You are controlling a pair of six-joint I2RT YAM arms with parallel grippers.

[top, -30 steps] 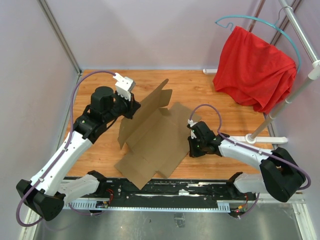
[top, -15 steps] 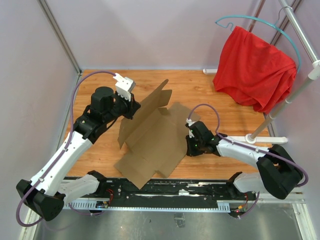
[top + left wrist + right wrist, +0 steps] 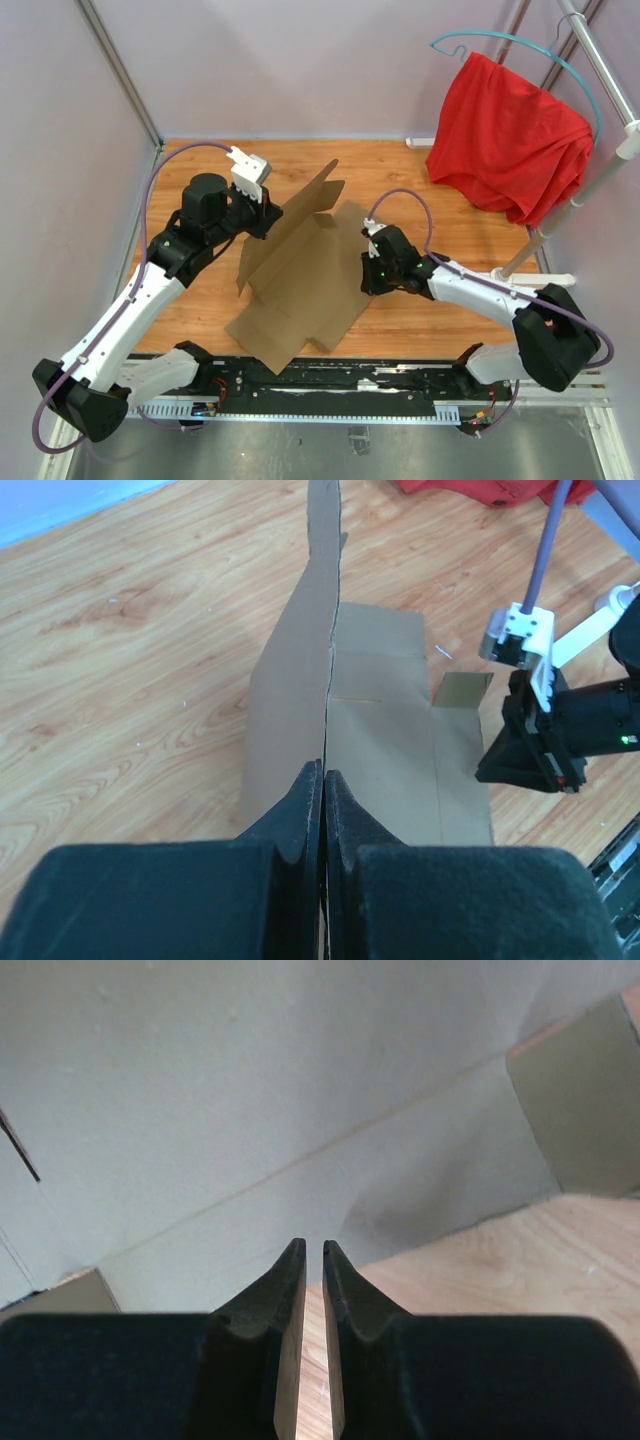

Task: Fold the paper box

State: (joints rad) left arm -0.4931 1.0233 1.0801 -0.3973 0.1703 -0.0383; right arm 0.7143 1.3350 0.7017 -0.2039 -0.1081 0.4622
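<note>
Paper box point(image 3: 300, 285): it lies unfolded on the wooden surface point(image 3: 400, 170) between the two arms. Its left panel stands up and the rest is nearly flat.
Risk of sliding: if the right side is pushed too low, the whole sheet probably slides instead of bending at its crease.
Risk of slipping: the standing panel is held only at its thin edge, so a sideways pull may free it or tear it.
Left end effector point(image 3: 324, 770): closed, pinching the edge of the standing panel.
Right end effector point(image 3: 312, 1250): fingers almost together and holding nothing. The tips are at the right edge of the box; contact cannot be confirmed.
</note>
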